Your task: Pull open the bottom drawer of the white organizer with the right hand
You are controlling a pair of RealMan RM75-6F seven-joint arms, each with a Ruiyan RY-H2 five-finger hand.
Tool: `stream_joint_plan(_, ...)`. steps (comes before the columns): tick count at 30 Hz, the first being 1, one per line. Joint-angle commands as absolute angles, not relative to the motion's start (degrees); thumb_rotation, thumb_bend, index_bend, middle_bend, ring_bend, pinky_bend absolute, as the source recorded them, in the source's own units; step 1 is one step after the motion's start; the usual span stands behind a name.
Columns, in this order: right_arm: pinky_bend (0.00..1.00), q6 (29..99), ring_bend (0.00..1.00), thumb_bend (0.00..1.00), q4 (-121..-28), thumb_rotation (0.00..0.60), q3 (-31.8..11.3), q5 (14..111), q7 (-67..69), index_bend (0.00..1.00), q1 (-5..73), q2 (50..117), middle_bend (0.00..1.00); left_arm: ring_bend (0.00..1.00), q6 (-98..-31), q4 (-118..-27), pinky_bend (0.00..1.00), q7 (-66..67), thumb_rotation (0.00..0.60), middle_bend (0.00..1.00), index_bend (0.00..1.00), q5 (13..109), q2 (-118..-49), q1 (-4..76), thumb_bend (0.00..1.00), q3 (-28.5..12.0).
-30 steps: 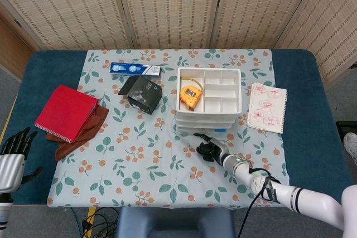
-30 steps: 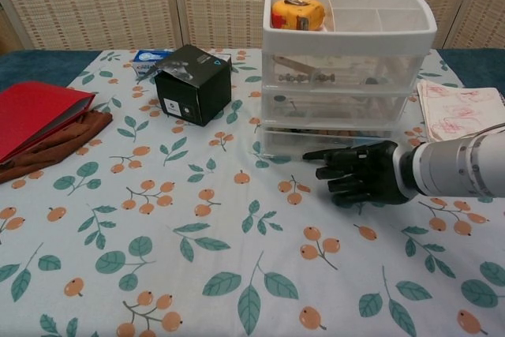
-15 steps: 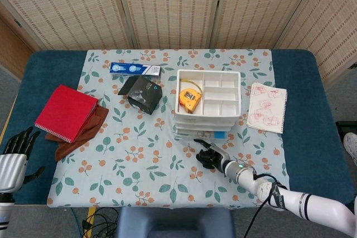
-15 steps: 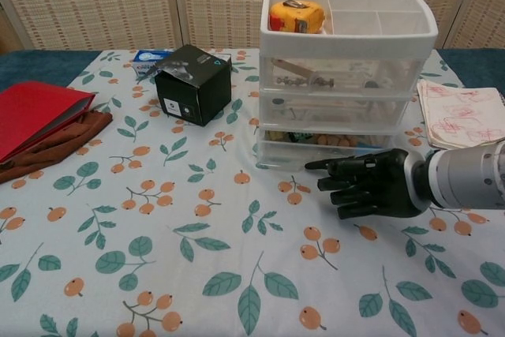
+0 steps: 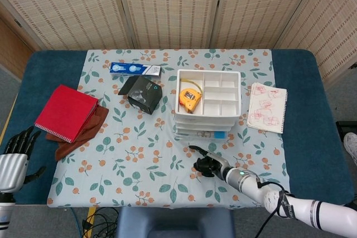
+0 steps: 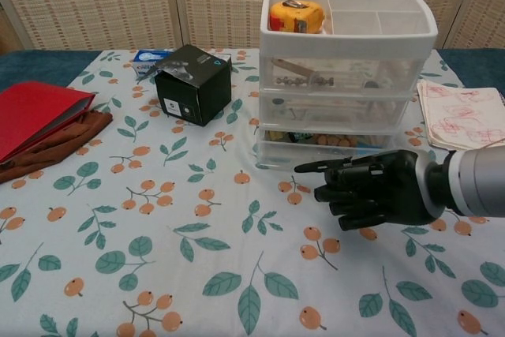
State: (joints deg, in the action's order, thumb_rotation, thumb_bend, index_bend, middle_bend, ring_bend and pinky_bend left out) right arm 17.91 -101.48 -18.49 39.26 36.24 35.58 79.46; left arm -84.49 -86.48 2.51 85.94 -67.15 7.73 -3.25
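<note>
Black right robotic hand (image 6: 375, 189), fingers curled on nothing, hovers before the white plastic organizer's clear bottom drawer (image 6: 331, 147). Light and slick, it likely wants hooking at its front lip.

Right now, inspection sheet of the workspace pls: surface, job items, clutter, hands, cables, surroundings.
Surface: blue table under a floral cloth.
Job's things: white organizer; bottom drawer juts slightly forward of the drawers above.
Clutter: tape measure in the top tray, black box, red notebook on a brown cloth, blue box, paper sheet.
Hands: right hand in front of the drawer, fingers curled, holding nothing; left hand at the table's edge, fingers apart.
Cables: black cable along the right arm.
Surroundings: woven folding screen behind.
</note>
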Motion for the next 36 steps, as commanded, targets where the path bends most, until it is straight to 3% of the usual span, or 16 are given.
stream_joint_plan(1, 1.00, 23.69, 1.00, 0.88, -105.00, 0.600, -18.02, 43.65, 31.74, 0.00, 34.11, 76.50, 0.80, 0.05, -84.47, -86.56, 0.09, 2.44, 0.600, 0.01, 0.08, 86.02, -67.13, 7.76, 0.18, -3.22)
stream_joint_plan(8, 1.00, 29.32, 1.00, 0.87, -104.69, 0.600, -15.48, 41.26, 27.13, 0.00, 36.27, 74.33, 0.80, 0.05, -84.50, -87.01, 0.09, 1.86, 0.600, 0.01, 0.08, 86.52, -66.91, 7.68, 0.18, -2.84)
stream_joint_plan(24, 1.00, 28.04, 1.00, 0.87, -99.11, 0.600, -11.58, 33.11, 24.41, 0.00, 42.00, 75.44, 0.80, 0.05, -84.43, -87.93, 0.09, 2.38, 0.600, 0.01, 0.08, 86.42, -66.64, 7.64, 0.18, -2.76)
stream_joint_plan(30, 1.00, 27.43, 1.00, 0.87, -99.82, 0.600, -10.74, 32.91, 23.90, 0.10, 42.39, 74.83, 0.80, 0.05, -84.47, -88.04, 0.09, 2.01, 0.600, 0.01, 0.08, 86.57, -66.55, 7.64, 0.18, -2.72)
stream_joint_plan(36, 1.00, 27.04, 1.00, 0.87, -102.84, 0.600, -9.74, 34.58, 23.56, 0.12, 41.36, 73.05, 0.80, 0.05, -84.26, -87.92, 0.09, 2.19, 0.600, 0.01, 0.08, 86.57, -66.74, 7.78, 0.18, -2.72)
